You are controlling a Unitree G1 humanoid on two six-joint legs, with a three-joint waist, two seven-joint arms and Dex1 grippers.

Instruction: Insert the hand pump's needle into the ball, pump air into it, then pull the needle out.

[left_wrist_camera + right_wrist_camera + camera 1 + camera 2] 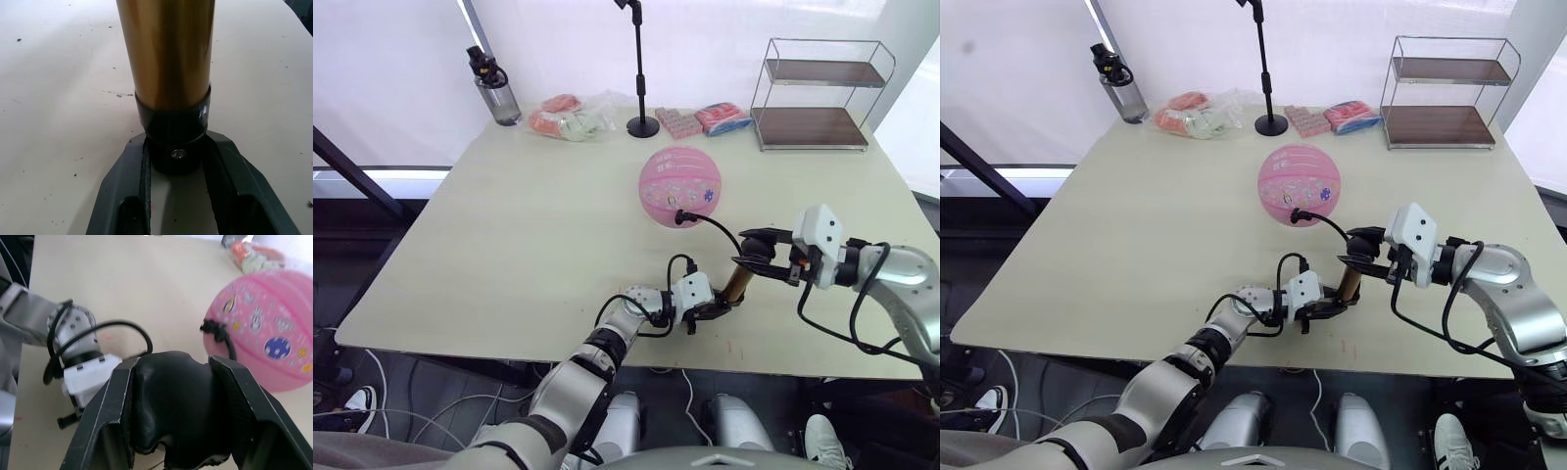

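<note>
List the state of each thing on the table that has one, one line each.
Ball: round, resting on the table, hose fitting plugged into its side.
Pump: held tilted between both grippers, hose running to the ball.
Left gripper: shut on the pump's black base cap.
Right gripper: shut on the pump's black handle.
Bottle: upright, capped.
Shelf: upright, both levels bare.

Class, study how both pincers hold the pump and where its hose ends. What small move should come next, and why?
Probably a pumping stroke: the right pincer should work the T-handle along the barrel. The hose fitting already sits on the ball, the left pincer clamps the hand pump by its lower black cap, and the right is shut on the handle.
</note>
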